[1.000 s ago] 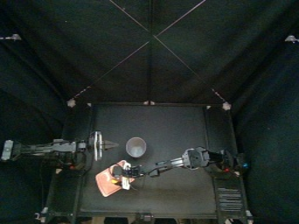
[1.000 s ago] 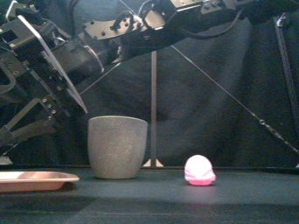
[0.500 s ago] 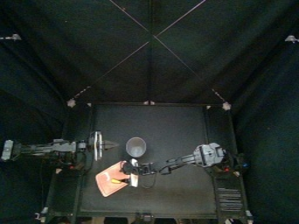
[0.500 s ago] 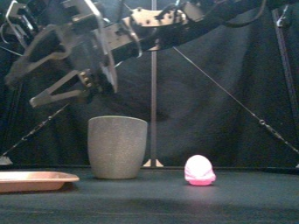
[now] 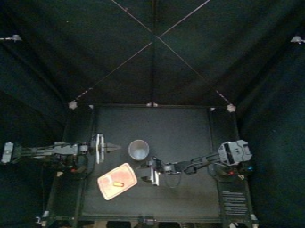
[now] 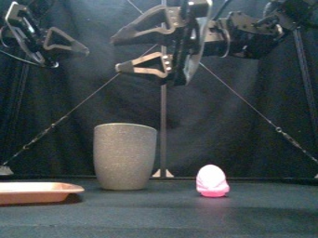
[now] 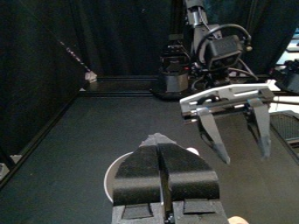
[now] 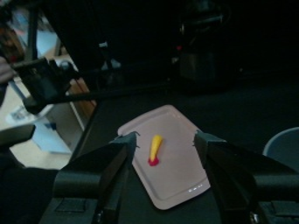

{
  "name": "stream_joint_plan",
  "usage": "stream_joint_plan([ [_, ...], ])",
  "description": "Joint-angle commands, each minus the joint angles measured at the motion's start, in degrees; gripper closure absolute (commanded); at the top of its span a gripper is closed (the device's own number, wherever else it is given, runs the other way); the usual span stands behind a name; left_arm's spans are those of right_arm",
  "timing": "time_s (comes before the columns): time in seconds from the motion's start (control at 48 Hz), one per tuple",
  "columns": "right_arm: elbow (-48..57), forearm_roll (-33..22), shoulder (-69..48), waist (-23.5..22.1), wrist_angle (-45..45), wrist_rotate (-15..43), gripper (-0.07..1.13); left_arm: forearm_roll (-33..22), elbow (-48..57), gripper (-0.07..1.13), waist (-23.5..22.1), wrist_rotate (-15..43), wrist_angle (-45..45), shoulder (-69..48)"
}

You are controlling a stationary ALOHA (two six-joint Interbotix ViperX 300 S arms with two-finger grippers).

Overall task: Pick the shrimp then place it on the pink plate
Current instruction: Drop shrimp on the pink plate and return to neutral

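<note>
Right gripper: jaws spread wide, nothing between them, hanging high to the right of the pink plate.

Shrimp: lies flat near the plate's middle, clear of both jaws.

Judgement: placement looks done. The next move calls only for a clean lift away (no brush against the plate's rim).

Shrimp: slim, slightly curved, smooth, yellow with a red end.

Plate: flat rounded rectangle with a low lip.

Tall grey speckled cup: near, behind the plate.

Left gripper: rests at the table's left, jaws together.

pink tray cut by my front view's edge, shrimp a blur from my right wrist, grey cup cropped there
</note>
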Motion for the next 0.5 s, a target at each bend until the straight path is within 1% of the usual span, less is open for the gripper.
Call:
stream_joint_plan([
  [0.021,4.57,0.97,-5.19,-0.35,-4.48,0.18,0.16,0.09,-0.70,1.04,-0.09,0.00,-0.53,0.09],
  [0.25,13.62,4.92,-11.51,-1.05,-7.56,-0.18,0.16,0.09,-0.62,1.04,-0.09,0.00,-0.44,0.09],
  [0.5,18.81,4.66,-16.96,-2.37,-7.56,-0.44,0.16,0.09,-0.53,1.04,-0.09,0.00,-0.44,0.18],
])
